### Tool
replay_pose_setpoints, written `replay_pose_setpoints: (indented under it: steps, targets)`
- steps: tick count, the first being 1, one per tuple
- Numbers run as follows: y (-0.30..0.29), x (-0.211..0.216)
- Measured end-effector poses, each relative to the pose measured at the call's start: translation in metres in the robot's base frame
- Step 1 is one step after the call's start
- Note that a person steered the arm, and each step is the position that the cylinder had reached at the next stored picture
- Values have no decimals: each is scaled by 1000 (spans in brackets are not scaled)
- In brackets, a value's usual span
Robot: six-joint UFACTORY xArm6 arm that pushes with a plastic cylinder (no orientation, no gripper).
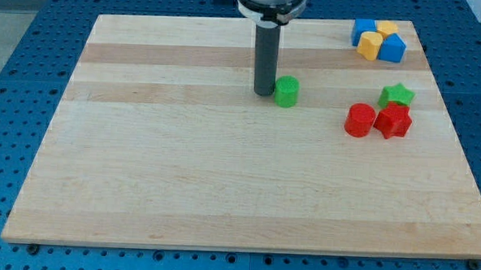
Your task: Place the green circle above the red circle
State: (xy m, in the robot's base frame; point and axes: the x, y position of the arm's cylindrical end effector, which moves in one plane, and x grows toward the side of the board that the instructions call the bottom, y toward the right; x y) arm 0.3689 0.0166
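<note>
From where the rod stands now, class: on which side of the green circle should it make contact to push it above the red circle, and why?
Judging by the layout, press the green circle on its left face. My tip already sits right beside that side. The red circle lies to the view's right and slightly lower, so a rightward push through the block's centre should carry it there; its round wall may slip off-centre.

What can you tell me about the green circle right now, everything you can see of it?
The green circle is a short, bright green cylinder with a plastic look, standing upright on its flat face on the wooden board, above the view's centre. My tip is right at its left side, apparently touching it. No other block touches it; the red circle lies apart, to the view's right and slightly lower.
</note>
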Motion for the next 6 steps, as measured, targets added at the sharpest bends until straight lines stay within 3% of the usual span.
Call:
replay_pose_setpoints:
  steps: [3,6]
  targets:
    - [2,16]
    - [50,19]
